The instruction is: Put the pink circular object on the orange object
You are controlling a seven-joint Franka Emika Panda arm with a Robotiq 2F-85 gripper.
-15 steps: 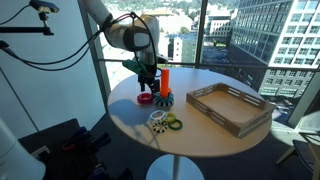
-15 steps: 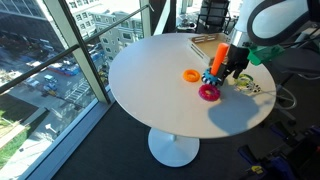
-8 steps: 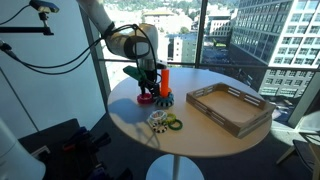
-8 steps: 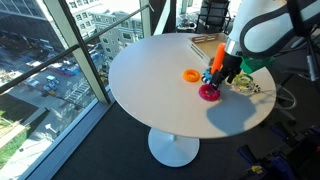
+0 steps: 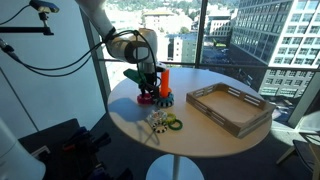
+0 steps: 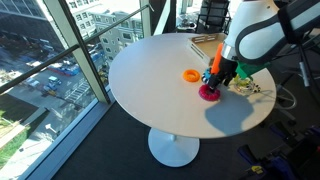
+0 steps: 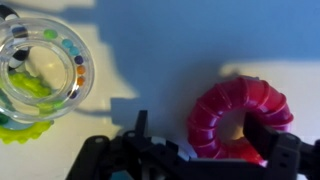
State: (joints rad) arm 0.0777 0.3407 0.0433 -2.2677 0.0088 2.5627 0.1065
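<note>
Ext view: end effector (image 5: 147, 88) low over pink circular object (image 5: 146, 99). It lies flat on bench (image 5: 200, 135), just beside orange object (image 5: 165, 82).
Ext view: I see the pink circular object (image 6: 209, 93) under the end effector (image 6: 216, 80).
Wrist view: jaws spread, nothing clamped. One finger (image 7: 278, 148) overlaps the rim, other clear.

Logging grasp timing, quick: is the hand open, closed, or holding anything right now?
Hand: open, down at the pink ring, one finger overlapping it, nothing gripped yet.
</note>
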